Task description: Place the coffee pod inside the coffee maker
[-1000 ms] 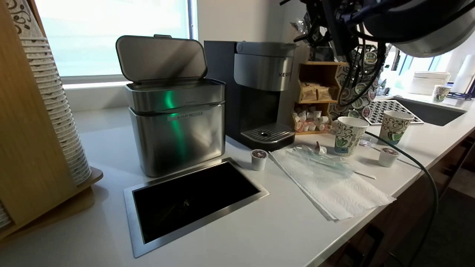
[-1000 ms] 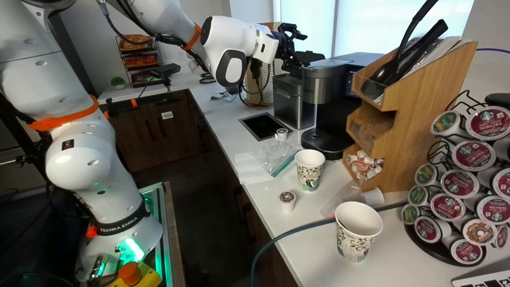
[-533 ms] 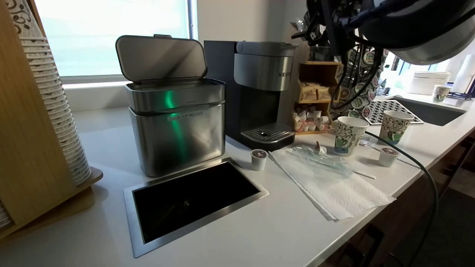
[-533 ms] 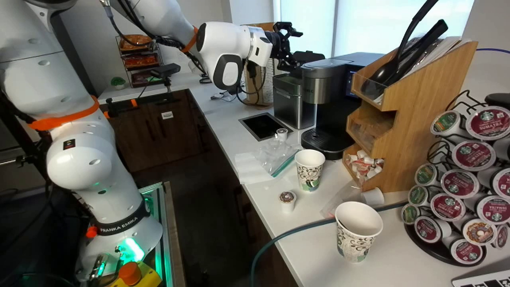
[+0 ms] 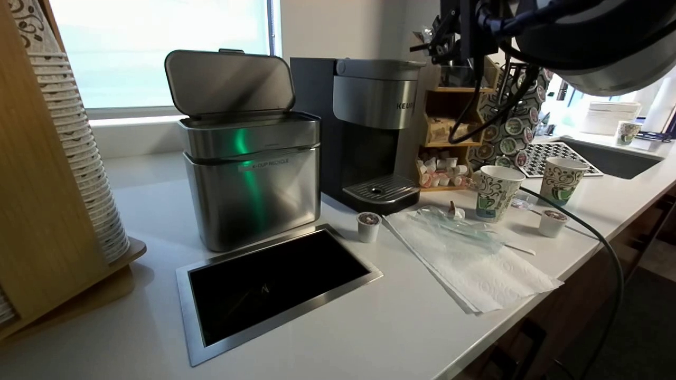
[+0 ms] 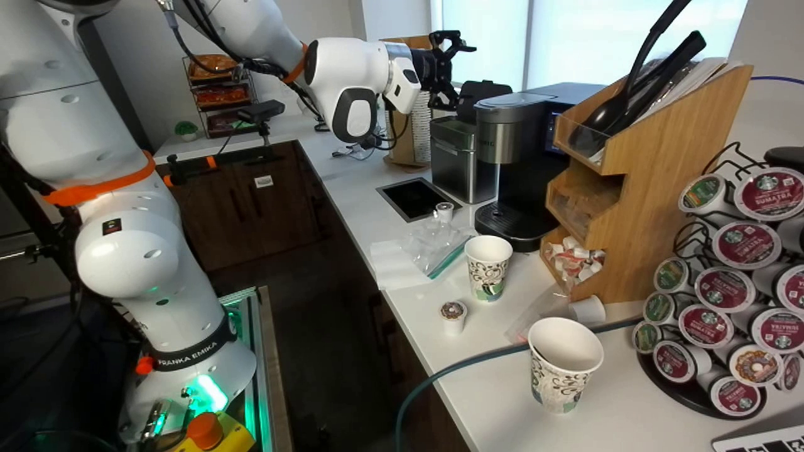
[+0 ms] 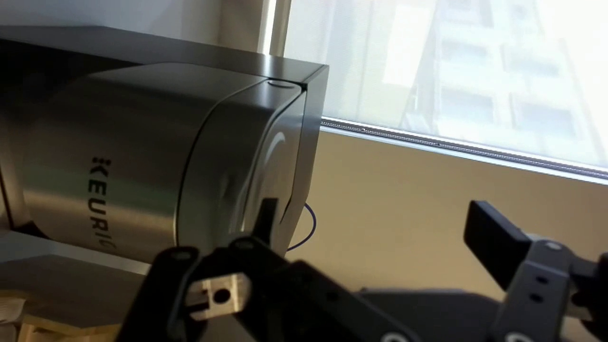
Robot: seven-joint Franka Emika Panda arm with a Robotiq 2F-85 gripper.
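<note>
Coffee pod [image 5: 368,230] stands on the surface [image 5: 338,338] near the coffee maker [image 5: 372,103], another pod [image 5: 552,225] farther off; I can't tell which goes in. The hand [image 7: 375,225] is spread wide, empty. The lid [image 7: 232,147] looks closed: opening and filling seem left.

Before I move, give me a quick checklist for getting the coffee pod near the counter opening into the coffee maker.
1. Gripper open: ok, holding nothing.
2. Coffee pod upright: ok, standing on the counter near a corner of the opening.
3. Lid of the coffee maker raised: not ok, it is shut.
4. Gripper clear of the lid: ok, a gap shows in both exterior views.
5. Pod chamber empty: cannot tell, hidden under the lid.
</note>
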